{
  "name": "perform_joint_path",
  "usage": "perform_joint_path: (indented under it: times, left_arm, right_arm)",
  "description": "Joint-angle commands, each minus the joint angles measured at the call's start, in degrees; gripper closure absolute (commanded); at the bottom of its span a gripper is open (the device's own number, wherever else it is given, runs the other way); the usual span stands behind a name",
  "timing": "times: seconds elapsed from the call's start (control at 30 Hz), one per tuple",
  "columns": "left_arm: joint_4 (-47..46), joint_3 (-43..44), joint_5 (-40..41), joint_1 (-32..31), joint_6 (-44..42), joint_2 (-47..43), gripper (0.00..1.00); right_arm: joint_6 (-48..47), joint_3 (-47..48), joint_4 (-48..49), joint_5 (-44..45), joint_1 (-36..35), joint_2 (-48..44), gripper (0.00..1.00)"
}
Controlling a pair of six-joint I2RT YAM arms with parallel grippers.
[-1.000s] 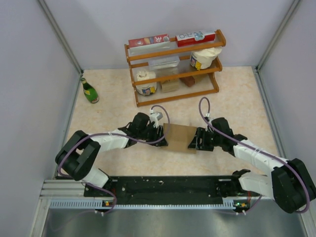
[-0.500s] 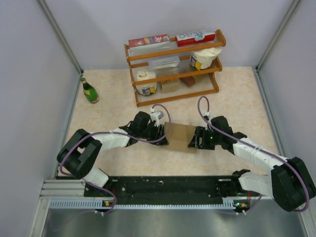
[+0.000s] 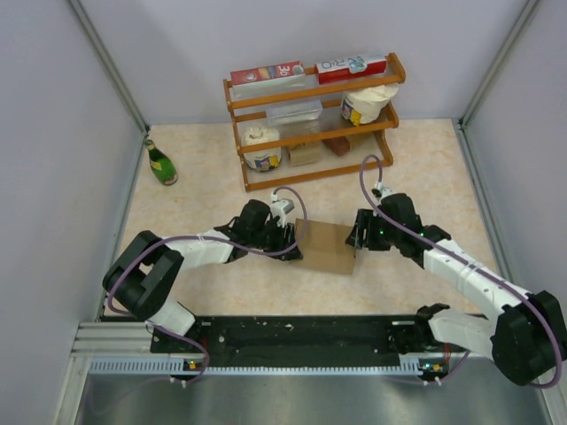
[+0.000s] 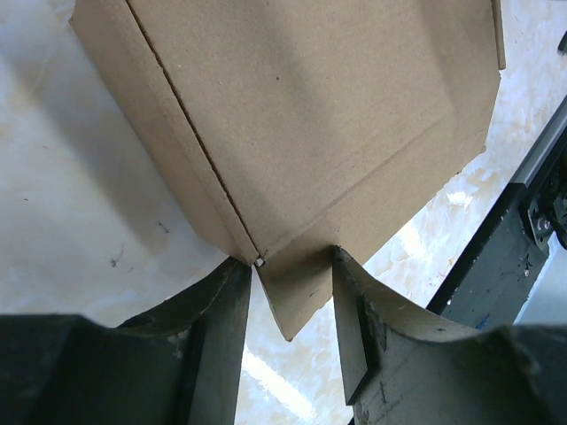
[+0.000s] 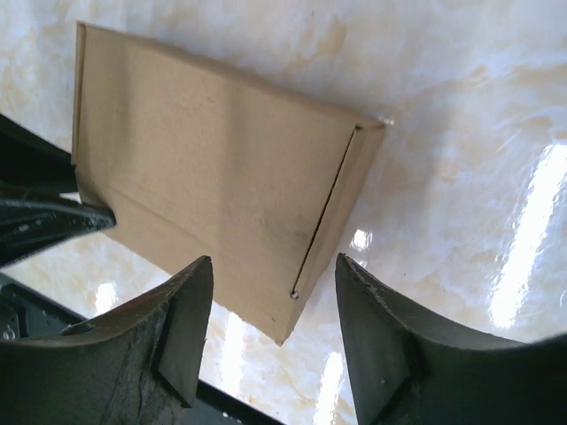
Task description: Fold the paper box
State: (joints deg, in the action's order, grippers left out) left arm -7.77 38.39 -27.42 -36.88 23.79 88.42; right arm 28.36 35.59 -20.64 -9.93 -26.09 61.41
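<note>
Both end effectors flank the paper box [image 3: 326, 248], which lies on the desk [image 3: 425, 177] midway between the arms, in front of the wooden rack [image 3: 306, 91]. The left end effector [image 4: 292, 258] stands about half open with a pointed corner [image 4: 288, 305] of the card between its fingers [image 4: 221, 301]. Each finger meets an edge of the card there, but whether they truly clamp it I cannot tell. The right end effector [image 5: 273, 260] is about half open and holds nothing, poised just beside the box's right end.

The step in hand looks like folding the narrow end strip [image 5: 347, 199] over along its scored crease [image 5: 326, 217]. To do it well, the left side should pin its corner firmly so the light card cannot skate on the glossy desk. The right fingers should meet the strip close to the crease, not at its free edge, so the bend follows the score and does not buckle the main panel. An even push along the strip's whole run would suit; a poke at one corner would likely twist the sheet.

The box lies mostly flat, broad face up. From above it is nearly square, so its long axis is a fine call. It seems to run across the desk from one arm to the other, turned slightly so the right end sits nearer the arms' bases. The creased strip points toward the right arm, the pointed corner toward the left.
</note>
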Motion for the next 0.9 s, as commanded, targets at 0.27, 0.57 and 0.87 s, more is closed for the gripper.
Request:
perform_joint_path:
  times: [0.27,0.57,0.87]
  left_arm:
    - [-1.7,1.9,0.3,-0.2,-1.3,0.6,0.55]
    - [-1.9,1.7,0.4,-0.1,-1.4,0.9,0.55]
    - [-4.7,0.4,0.7,-0.1,-2.5,1.5,0.6]
  right_arm:
    - [-0.4,7.7,3.9,6.9,2.2,11.7,0.5]
    - [0.3,7.5,6.2,7.4,3.1,14.3,0.57]
    - [0.4,6.7,7.3,6.7,3.4,16.1,0.59]
